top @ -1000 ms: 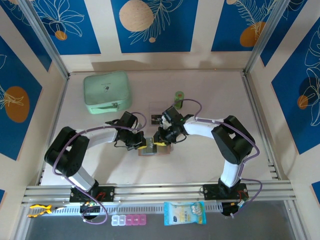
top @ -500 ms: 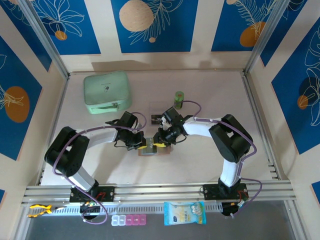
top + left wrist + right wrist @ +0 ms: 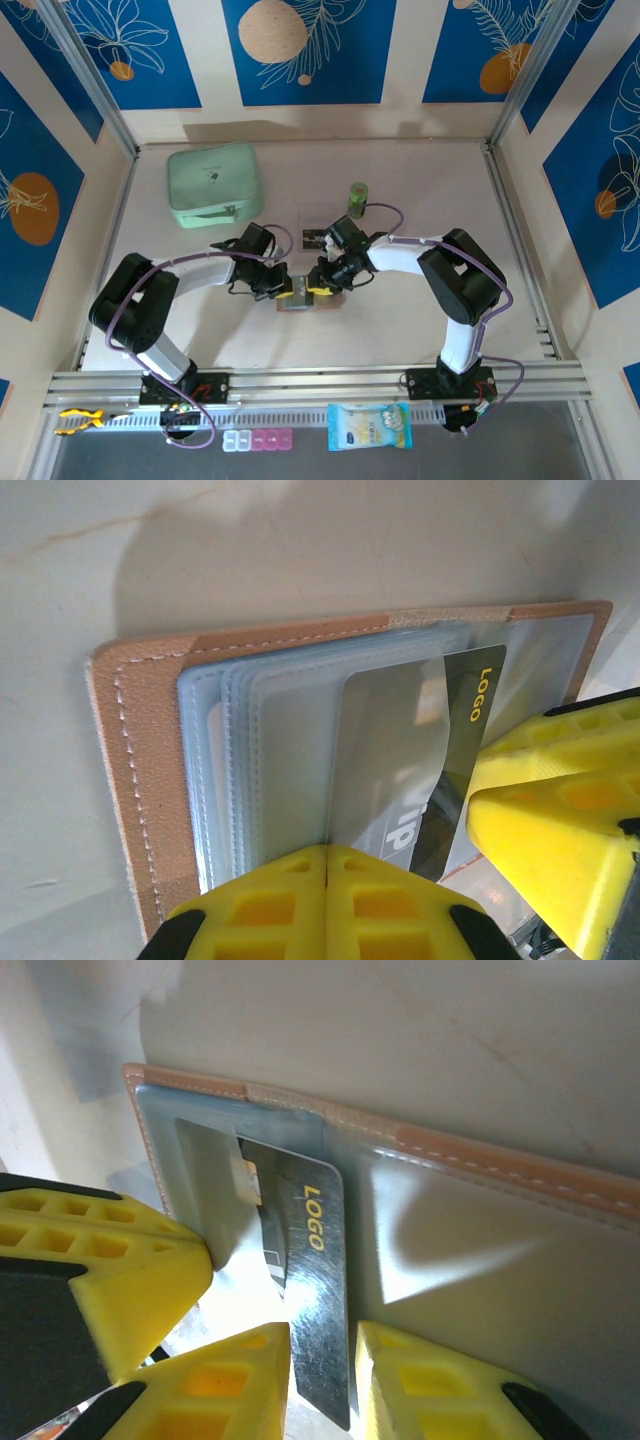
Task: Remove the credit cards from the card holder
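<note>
At right gripper (image 3: 322,1360) — card (image 3: 312,1250) end-first.

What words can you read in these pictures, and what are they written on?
"LOGO": yellow letters on the dark grey credit card.
"IP": white letters, start hidden, on the same card.
Print on the blue packet: too small to read.
Tag on the mint-green case: too small to read.

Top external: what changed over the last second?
Only the right arm's elbow eased slightly left early on. The right gripper keeps its jaws open around the grey credit card, partly out of the card holder; the left gripper stays shut at the holder's edge. Nothing taken or released.
</note>
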Available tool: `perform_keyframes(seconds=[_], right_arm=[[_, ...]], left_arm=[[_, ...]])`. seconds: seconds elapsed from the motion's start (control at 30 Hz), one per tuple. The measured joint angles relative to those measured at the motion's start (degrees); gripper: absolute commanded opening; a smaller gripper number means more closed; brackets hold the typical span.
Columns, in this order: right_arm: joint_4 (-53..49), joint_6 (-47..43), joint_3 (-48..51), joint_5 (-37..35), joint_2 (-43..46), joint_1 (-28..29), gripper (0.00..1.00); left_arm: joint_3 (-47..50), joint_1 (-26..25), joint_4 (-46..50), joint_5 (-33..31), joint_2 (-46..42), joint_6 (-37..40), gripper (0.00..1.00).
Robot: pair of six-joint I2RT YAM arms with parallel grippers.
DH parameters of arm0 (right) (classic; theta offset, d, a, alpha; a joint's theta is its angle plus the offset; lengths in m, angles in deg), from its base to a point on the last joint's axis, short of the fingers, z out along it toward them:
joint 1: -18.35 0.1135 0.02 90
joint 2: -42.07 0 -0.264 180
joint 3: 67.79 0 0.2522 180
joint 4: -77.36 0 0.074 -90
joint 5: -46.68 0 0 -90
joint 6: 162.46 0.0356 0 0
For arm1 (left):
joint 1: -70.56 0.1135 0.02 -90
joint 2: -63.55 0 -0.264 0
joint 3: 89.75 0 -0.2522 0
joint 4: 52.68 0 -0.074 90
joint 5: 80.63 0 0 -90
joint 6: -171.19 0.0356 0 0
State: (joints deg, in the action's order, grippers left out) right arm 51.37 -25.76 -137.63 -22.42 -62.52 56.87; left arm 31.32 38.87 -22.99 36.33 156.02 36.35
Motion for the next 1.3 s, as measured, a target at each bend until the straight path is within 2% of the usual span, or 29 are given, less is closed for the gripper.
perform_keyframes(seconds=[0.23,0.57,0.8,1.3], right_arm=[[2.6,1.14,0.17,1.9,0.0,0.0,0.24],[3.63,1.77,1.36,1.9,0.02,-0.15,0.15],[3.41,1.33,2.23,1.57,1.44,-0.72,0.12],[-6.82,-6.12,1.33,-3.28,7.43,-2.56,0.08]], left_arm=[[0.0,0.0,0.0,0.0,0.0,0.0,0.01],[0.0,0.0,0.0,0.0,0.0,0.0,0.01],[0.0,0.0,0.0,0.0,0.0,-0.02,0.01],[-0.02,-0.02,-0.24,0.0,-0.13,-0.24,0.05]])
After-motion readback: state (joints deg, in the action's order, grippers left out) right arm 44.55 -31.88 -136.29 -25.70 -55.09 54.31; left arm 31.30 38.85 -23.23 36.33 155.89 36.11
